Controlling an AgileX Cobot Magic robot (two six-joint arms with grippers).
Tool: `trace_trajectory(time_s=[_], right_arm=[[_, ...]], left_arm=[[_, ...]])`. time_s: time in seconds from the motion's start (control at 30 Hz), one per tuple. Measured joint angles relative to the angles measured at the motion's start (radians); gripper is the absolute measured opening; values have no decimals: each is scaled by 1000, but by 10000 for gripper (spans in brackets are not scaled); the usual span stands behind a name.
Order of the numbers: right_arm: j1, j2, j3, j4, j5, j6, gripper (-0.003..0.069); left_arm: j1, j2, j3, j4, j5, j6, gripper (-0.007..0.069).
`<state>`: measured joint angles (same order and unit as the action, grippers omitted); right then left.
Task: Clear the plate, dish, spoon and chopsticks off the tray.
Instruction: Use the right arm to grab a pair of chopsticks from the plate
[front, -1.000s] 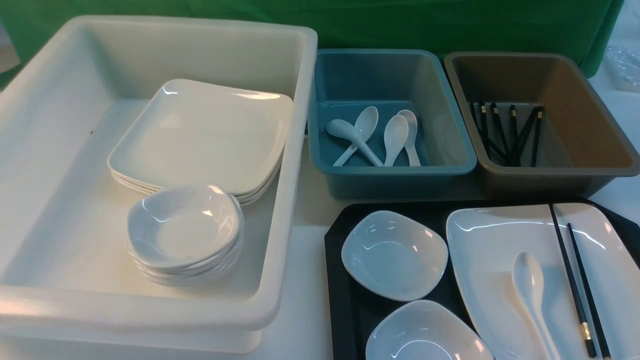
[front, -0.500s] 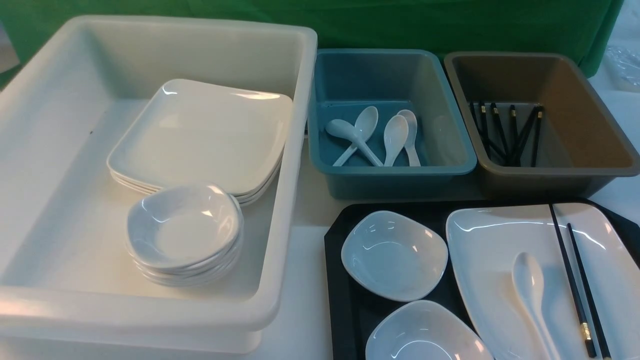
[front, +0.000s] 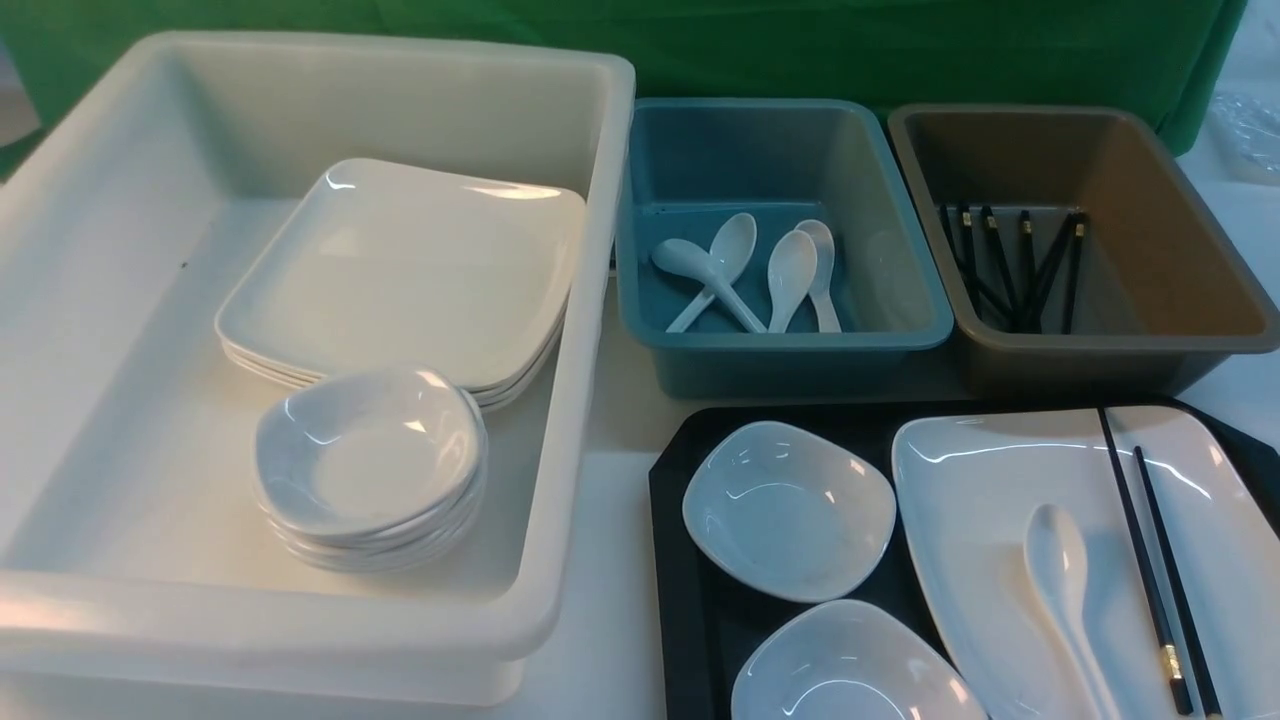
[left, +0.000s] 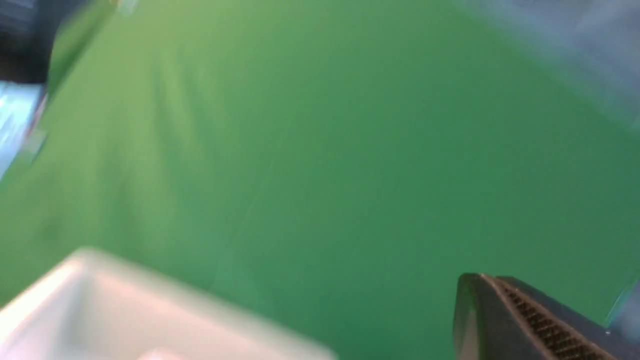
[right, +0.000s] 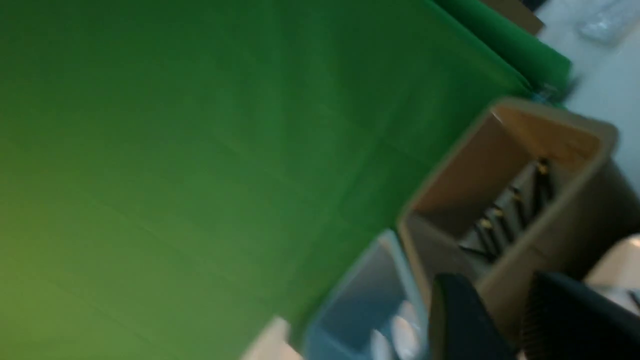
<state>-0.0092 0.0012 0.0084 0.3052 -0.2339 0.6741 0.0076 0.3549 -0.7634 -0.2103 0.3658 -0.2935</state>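
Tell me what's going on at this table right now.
Nothing is being handled yet. The tray still holds the plate, with the spoon and chopsticks lying on it, plus a farther dish and a nearer dish beside it. Neither arm shows in the front view; the wrist views show the left gripper shut and the right gripper open, both empty, facing the green backdrop.

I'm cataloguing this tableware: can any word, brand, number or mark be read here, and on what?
None can be read.
The white bin, teal bin, brown bin, plate, spoon and tray show no lettering.
The chopsticks bear only a plain gold band.
Both wrist views are too blurred to tell.
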Motion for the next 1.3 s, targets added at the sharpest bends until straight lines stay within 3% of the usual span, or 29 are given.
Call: trace_trajectory(time_s=[0.1, 0.13, 0.17, 0.2, 0.27, 0.3, 0.33, 0.37, 0.4, 0.47, 0.57, 0.7, 0.8, 1.03, 1.3], right_arm=[[0, 0, 0, 3, -30, 17, 238], [0, 0, 0, 4, -34, 20, 238], [0, 0, 0, 2, -58, 25, 238], [0, 0, 0, -1, -65, 28, 238], [7, -1, -37, -77, -19, 41, 230], [8, -1, -44, -77, -6, 41, 227], [27, 9, -145, -158, 152, 32, 187], [27, 9, -145, -158, 152, 32, 187], [58, 62, -277, -218, 340, -39, 114], [92, 146, -434, -251, 536, -173, 54], [132, 285, -588, -273, 723, -278, 29], [185, 572, -848, -310, 1086, -387, 27], [192, 773, -958, -319, 1251, -442, 26], [175, 1107, -1057, -325, 1361, -531, 21], [43, 1389, -1077, -290, 1306, -587, 43]], left_arm=[[0, 160, -121, -48, 249, 148, 4], [0, 160, -127, -53, 266, 148, 4], [0, 263, -169, -103, 389, 254, 4], [0, 263, -172, -109, 400, 254, 4], [0, 409, -190, -208, 505, 445, 4], [0, 418, -190, -214, 510, 457, 4], [0, 501, -190, -275, 536, 548, 4], [0, 501, -190, -275, 536, 548, 4], [-9, 584, -190, -336, 551, 631, 2], [-54, 677, -191, -373, 552, 689, 1], [-136, 757, -210, -359, 552, 692, 1], [-381, 891, -285, -194, 571, 579, 1], [-549, 973, -366, -94, 595, 499, 1], [-747, 1111, -561, -66, 617, 495, 1], [-846, 1221, -670, -153, 563, 721, 1]])
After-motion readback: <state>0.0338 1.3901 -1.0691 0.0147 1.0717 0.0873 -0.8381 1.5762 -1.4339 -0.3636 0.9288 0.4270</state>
